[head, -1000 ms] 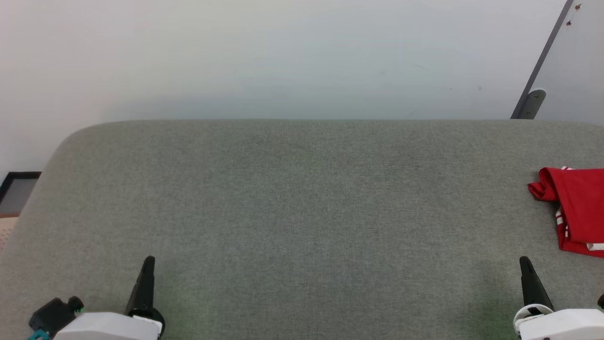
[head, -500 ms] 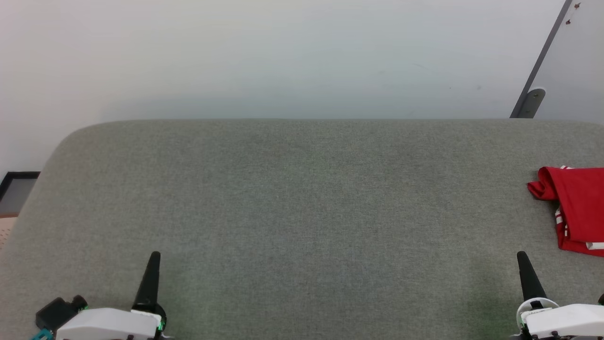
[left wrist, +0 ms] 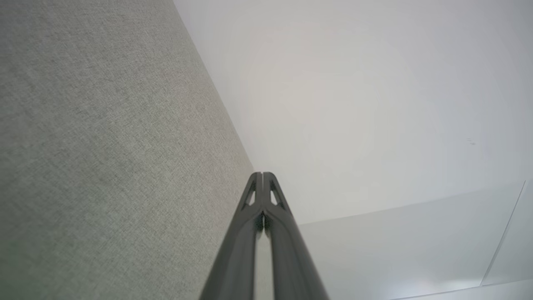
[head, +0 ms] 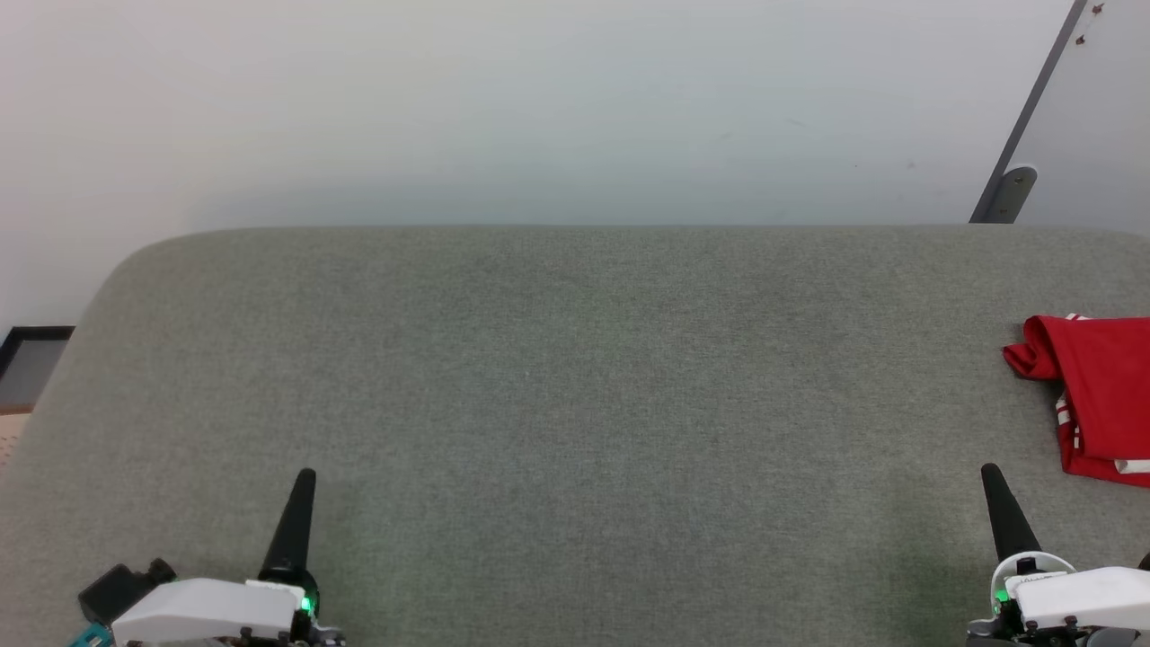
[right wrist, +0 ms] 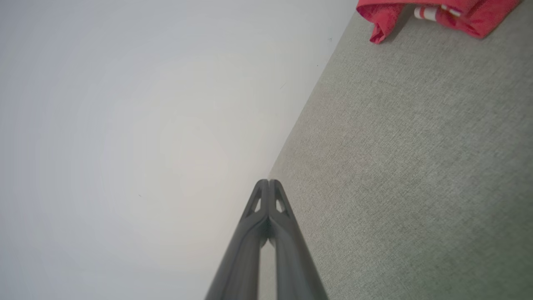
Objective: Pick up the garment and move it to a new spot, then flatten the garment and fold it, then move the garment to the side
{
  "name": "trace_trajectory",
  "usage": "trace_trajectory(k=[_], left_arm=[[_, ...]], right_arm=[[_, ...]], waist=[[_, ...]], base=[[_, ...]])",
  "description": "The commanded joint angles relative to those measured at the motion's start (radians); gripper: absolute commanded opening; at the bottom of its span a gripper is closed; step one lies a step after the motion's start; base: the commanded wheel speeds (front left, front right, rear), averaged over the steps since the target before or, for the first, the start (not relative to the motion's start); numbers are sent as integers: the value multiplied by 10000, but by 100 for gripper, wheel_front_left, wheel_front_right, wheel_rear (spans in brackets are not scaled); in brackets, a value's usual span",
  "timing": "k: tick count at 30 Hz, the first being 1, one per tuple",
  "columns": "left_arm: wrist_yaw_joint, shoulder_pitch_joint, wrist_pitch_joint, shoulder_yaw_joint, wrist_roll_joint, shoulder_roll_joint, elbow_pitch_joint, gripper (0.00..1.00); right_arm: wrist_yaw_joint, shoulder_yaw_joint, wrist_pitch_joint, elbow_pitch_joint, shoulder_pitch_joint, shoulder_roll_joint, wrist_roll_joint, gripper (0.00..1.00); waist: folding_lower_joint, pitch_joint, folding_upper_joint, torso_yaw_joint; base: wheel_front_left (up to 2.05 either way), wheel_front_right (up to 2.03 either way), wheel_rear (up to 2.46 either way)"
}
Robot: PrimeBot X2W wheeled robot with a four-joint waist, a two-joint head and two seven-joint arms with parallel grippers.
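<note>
**Shirt set aside at the right, both arms parked**

The garment (head: 1101, 395) lies at the far right of the table (head: 575, 377), cut off by the edge of the head view. It is a compact red bundle with a rolled lip toward the middle of the table and bits of red-and-white striped trim showing at its near side. Lying that far off to one side and that gathered, it looks like the folded result put out of the way, so the task seems to be at or near its end. How neat the fold is cannot be told, since part of the bundle is out of frame.

The right end effector (head: 990, 472) sits at the near edge, near the garment but apart from it, fingers pressed together and gripping nothing. The left end effector (head: 305, 476) mirrors it at the opposite near corner, well apart from the garment, also closed tight and empty. Both point away from the robot in what reads as a rest pose, low and clear of the work. A small green light glows at each wrist.

The table is covered in grey-green woven cloth with a rounded far-left corner. Behind it runs a plain pale wall (head: 539, 108). A slanted grey bar with a bracket (head: 1011, 193) stands at the upper right, and a dark frame (head: 27, 359) sits low at the left.
</note>
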Motion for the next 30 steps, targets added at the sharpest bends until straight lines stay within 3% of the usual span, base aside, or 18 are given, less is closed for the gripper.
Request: trace_trajectory(k=[1,30], left_arm=[[-1,-181,60,71,-224,-24,-64,0],[0,-394,679,324,-1983,-549,-39,0]], right_arm=[[-8,26,66,-79,-135,3,259,0],[-12,42,667,-130,-349,67,2777,0]], waist=[[0,2,-1,-2],[0,45,-1,-45]], base=[[0,0,0],[0,0,0]])
